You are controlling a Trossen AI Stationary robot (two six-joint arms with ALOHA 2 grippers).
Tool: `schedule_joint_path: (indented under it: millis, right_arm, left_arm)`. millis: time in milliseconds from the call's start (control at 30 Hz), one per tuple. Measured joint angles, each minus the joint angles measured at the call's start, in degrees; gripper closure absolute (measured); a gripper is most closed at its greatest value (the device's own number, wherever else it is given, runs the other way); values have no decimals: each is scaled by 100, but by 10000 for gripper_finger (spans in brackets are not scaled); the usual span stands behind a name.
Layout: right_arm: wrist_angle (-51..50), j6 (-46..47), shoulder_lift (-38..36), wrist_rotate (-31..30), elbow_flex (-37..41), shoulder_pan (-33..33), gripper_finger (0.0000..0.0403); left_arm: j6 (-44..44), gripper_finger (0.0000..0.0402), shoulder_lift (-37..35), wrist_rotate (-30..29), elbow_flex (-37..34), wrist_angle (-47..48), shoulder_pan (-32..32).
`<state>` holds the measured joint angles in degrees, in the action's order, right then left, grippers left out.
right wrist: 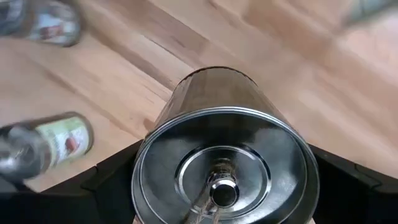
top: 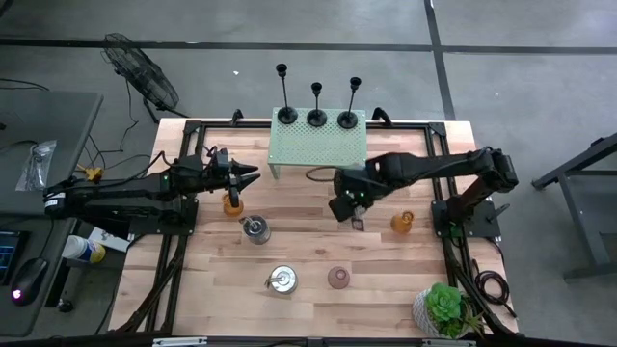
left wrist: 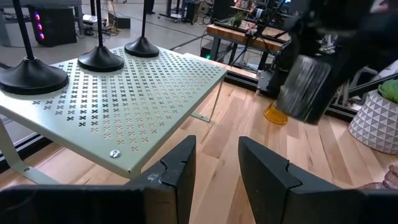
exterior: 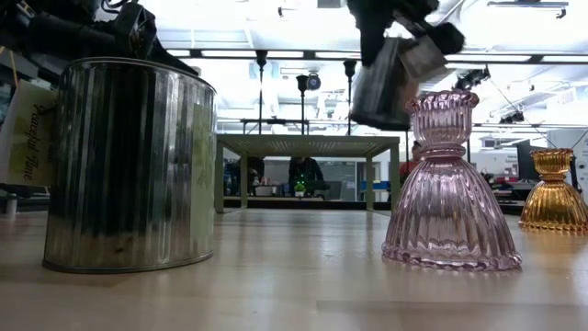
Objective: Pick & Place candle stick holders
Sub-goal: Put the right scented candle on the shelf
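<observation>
Black candle stick holders [top: 316, 106] behind right pincer [top: 349, 210]

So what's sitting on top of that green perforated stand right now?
Three black candle stick holders stand in a row on the green perforated stand, round bases flat on it, stems upright. In the left wrist view their tops are cut off, and what lies under the stand is mostly covered.

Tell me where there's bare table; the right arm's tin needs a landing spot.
Bare wood lies between the green stand and the pink glass holder, under the right end effector holding the tin. The stand's rear edge is crowded by three candle stick holders. The front left holds two tins.
</observation>
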<state>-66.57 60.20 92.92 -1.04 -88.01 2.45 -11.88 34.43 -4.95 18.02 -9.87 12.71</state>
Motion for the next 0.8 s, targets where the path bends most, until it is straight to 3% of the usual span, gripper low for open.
schedule_joint_path:
  millis: [200, 500, 800]
  right_arm:
    - [-114, -1211, -4, 586, -341, -295, 59]
    - [-554, -2248, -4, 567, -890, -794, 60]
    - [-859, -2081, -4, 272, -1047, -1502, 60]
  left_arm:
    - [0, 284, 0, 0, 0, 0, 2]
    - [0, 284, 0, 0, 0, 4, 0]
    - [0, 284, 0, 0, 0, 20, 0]
